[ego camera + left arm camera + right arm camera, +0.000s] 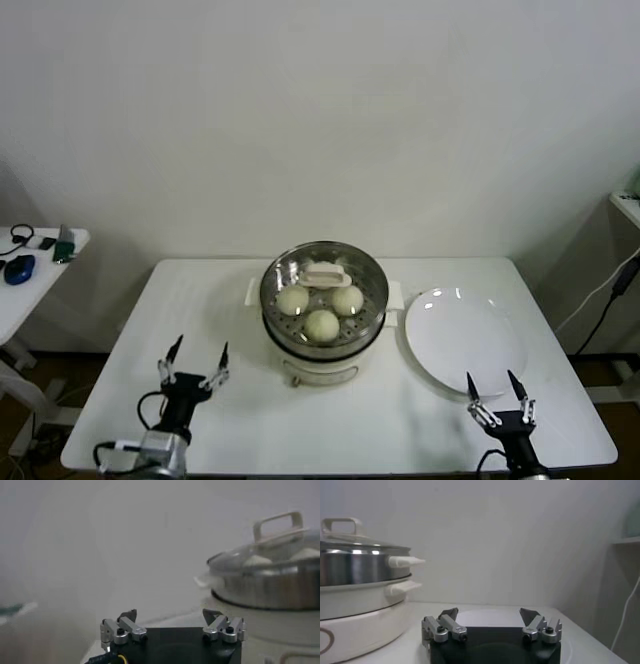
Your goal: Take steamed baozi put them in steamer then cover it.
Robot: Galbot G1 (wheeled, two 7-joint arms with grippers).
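In the middle of the table (200,300), toward its back edge, the steamer (324,345) already sits with the cover (324,285) on it. You can count three buns (321,324) clearly through the glass, with a fourth probably hidden under the handle (322,273). By the look of it your job is done.

If you must lift that cover again, treat it as glass: rigid, breakable, fairly heavy for its size, and slick at the metal rim. Take it only by the cream bar handle, which stands up at the centre. The bar's long axis runs roughly parallel to the table's back edge, slightly slanted, so come from above with the fingers either side of it.

The buns would be soft and light; pinch gently or they dent.

Your left gripper (195,362) hovers near the front left corner of the table, jaws spread wide and holding nothing. Your right gripper (497,392) waits near the front edge on the right, just in front of the white plate (465,335), equally wide and empty.
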